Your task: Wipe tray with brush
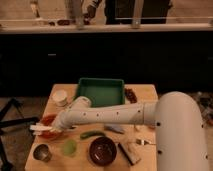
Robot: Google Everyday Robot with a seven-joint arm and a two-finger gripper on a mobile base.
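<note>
Green tray [100,94] sits at the far edge of the bench [149,95]. The robot's tool [41,129] hangs well to the tray's front left, over a red dish [46,120]; whether it is wide, narrow or holding anything cannot be told.

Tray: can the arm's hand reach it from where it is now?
Probably yes. The hand is low on the left, over a red dish; the green tray lies just beyond the arm, with only a white cup beside the way.

White rounded arm [115,114] dotted with dark screws; pale gripper [46,128] at the table's [149,93] left edge.
</note>
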